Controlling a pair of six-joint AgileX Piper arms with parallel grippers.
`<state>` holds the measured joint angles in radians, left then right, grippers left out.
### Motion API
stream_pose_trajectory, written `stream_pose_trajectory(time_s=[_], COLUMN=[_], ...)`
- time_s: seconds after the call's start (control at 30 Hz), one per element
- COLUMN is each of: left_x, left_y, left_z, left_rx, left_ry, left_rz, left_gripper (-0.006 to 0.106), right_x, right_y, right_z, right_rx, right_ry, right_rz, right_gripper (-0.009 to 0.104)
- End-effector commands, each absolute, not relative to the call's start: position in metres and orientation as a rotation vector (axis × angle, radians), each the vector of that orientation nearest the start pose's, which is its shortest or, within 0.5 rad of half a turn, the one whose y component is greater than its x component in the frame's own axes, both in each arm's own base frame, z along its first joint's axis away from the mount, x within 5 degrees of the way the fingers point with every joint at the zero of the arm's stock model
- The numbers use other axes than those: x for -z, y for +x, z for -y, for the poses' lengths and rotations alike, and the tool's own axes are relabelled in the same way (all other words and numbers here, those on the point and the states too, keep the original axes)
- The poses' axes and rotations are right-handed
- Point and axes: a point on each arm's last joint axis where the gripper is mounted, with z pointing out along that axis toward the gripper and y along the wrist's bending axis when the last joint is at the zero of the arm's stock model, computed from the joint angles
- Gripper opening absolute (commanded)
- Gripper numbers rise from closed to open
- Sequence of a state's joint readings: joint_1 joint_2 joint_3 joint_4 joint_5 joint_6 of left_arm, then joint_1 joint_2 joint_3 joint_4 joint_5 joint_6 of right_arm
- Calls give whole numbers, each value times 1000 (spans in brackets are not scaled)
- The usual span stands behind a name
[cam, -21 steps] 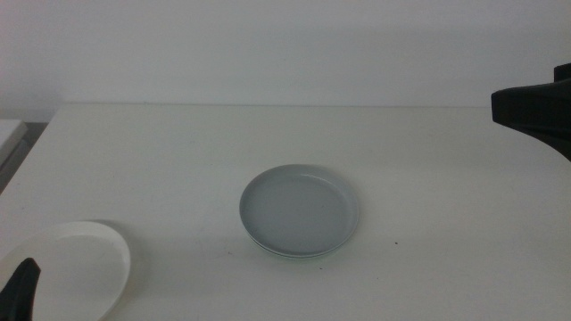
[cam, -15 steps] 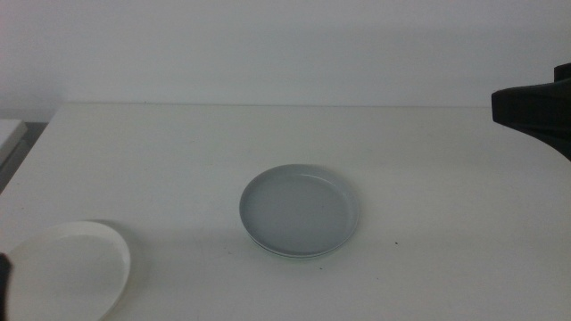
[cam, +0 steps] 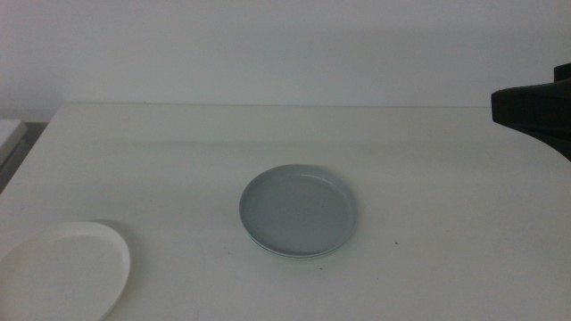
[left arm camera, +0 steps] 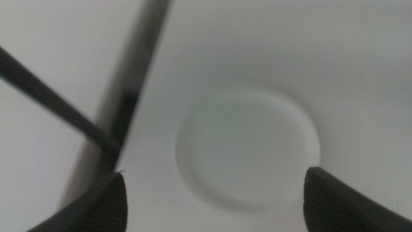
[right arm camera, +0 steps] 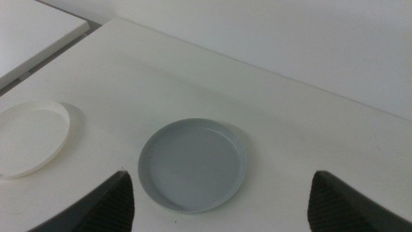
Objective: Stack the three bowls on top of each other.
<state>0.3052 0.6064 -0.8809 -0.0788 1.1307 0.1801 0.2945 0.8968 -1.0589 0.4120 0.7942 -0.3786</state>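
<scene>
Left gripper (left arm camera: 212, 193): jaws spread wide, empty, above the shallow round white bowl (left arm camera: 248, 151).
Light grey round bowl (cam: 299, 210) rests on the pale mint one mid-table; white bowl near the table's front left corner; step: grasping it; next, descend onto its rim; right gripper (right arm camera: 219, 200) open, waiting.

- White table (cam: 178, 152), pale top.
- Grey bowl (cam: 299, 210) mid-table, stacked on mint bowl (cam: 287, 255), only rim showing.
- White bowl (cam: 62, 270) near left corner, well apart.

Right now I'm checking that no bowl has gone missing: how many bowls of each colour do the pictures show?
Grey bowl: 1
Pale green bowl, only a rim sliver under the grey one: 1
White bowl: 1
Total: 3
</scene>
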Motion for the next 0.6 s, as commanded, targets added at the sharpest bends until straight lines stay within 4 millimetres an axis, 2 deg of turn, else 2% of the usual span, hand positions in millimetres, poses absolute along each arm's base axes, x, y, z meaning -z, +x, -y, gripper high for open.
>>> stream_pose_trajectory(time_s=[0.0, 0.1, 0.27, 0.4, 0.57], left_x=[-357, -349, -332, -310, -277], left_y=[88, 104, 134, 168, 205], left_z=[-20, -24, -33, -46, -68], left_rx=[-95, -84, -31, 36, 205], left_ry=[-155, -104, -128, -194, -119], left_rz=[-2464, -2542, -2654, -2771, -2859], left_gripper=[94, 94, 94, 94, 94], right_x=[-408, -408, -408, -408, -408], right_y=[153, 153, 153, 153, 153], right_z=[-72, -72, -72, -73, -73], right_rx=[-419, -419, -419, -421, -421], right_ry=[-564, -564, -564, -563, -563], right_rz=[-1992, -1992, -1992, -1992, -1992], right_gripper=[92, 92, 92, 92, 92])
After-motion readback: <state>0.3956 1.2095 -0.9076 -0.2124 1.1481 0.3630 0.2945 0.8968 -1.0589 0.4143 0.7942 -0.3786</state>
